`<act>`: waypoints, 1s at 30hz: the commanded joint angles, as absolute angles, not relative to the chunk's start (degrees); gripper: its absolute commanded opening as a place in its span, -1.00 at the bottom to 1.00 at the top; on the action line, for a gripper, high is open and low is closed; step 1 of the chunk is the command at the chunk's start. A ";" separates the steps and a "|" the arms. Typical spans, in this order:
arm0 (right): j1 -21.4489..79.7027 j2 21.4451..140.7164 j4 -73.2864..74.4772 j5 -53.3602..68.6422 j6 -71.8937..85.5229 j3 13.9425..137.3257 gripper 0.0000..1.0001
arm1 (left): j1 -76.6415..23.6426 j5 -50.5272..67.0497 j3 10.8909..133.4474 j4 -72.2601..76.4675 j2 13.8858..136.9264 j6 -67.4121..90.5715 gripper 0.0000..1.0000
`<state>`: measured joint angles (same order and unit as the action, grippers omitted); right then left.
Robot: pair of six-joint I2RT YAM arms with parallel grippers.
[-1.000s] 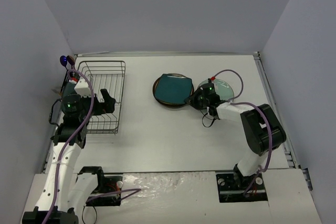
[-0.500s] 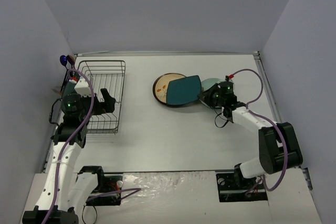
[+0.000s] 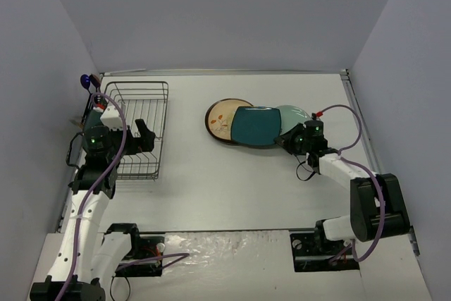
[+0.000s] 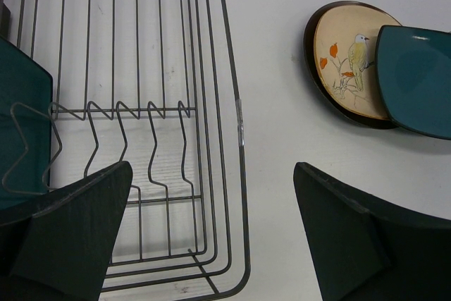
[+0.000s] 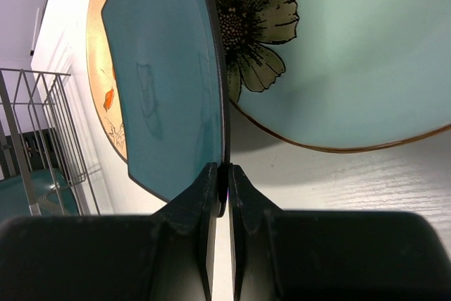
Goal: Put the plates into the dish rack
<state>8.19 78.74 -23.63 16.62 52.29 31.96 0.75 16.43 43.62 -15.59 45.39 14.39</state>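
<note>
- Rightward since a second ago, our right gripper (image 5: 220, 177) drags the dark teal plate (image 3: 257, 126), clamped by its rim.
- Beyond those fingertips, it overlaps the bird plate (image 3: 220, 119) and mint plate (image 5: 352, 54).
- Our left gripper (image 4: 211, 181) gapes wide above the dish rack (image 4: 211, 68).

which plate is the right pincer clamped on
The dark teal square plate between the bird plate and the mint flower plate; its rim sits in the right pincer.
</note>
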 commanded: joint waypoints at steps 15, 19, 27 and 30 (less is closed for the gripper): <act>6.53 79.85 -30.17 20.84 45.12 31.38 -0.35 | 0.62 17.75 46.23 -12.55 47.10 15.29 0.94; 6.17 80.86 -29.73 20.91 42.74 32.78 -0.19 | 0.62 17.92 46.19 -12.57 47.28 15.29 0.94; 4.97 82.47 -27.21 19.05 35.33 36.91 -0.01 | 0.66 18.32 46.23 -12.58 47.81 15.42 0.94; 4.66 83.68 -27.06 19.06 33.17 38.28 0.18 | 0.62 18.37 46.22 -12.58 47.81 15.38 0.94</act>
<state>5.32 82.57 -25.48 19.78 38.33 34.06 0.75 17.17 43.62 -15.59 47.64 14.71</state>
